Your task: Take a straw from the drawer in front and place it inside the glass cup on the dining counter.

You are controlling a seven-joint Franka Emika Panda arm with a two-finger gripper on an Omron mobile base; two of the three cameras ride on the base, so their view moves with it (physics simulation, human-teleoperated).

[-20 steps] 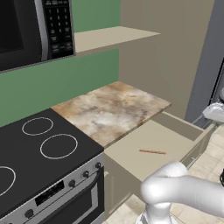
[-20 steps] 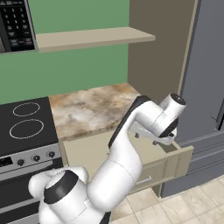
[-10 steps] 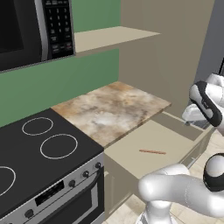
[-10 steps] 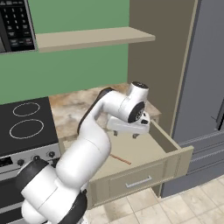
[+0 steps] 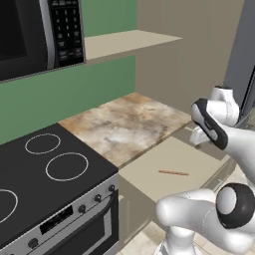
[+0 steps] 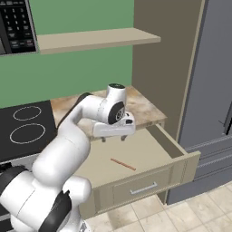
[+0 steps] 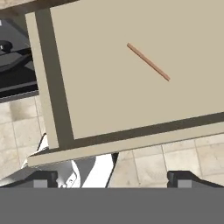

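Green-walled kitchen, open drawer (image 6: pixel 179 149) with straw (image 6: pixel 123 164) beside marbled worktop (image 5: pixel 124 124).

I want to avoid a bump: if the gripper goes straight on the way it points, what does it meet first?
Probably the bare drawer floor. The open gripper points down into it, and the straw lies off to one side, though depth is unclear.

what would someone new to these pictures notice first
Probably the wide beige drawer, pulled fully open below the marbled worktop, with one thin reddish-brown straw lying alone on its cream floor. Next, the white arm's two-finger gripper poised above the drawer's front part, jaws open, holding nothing. At far left sits the black glass cooktop.
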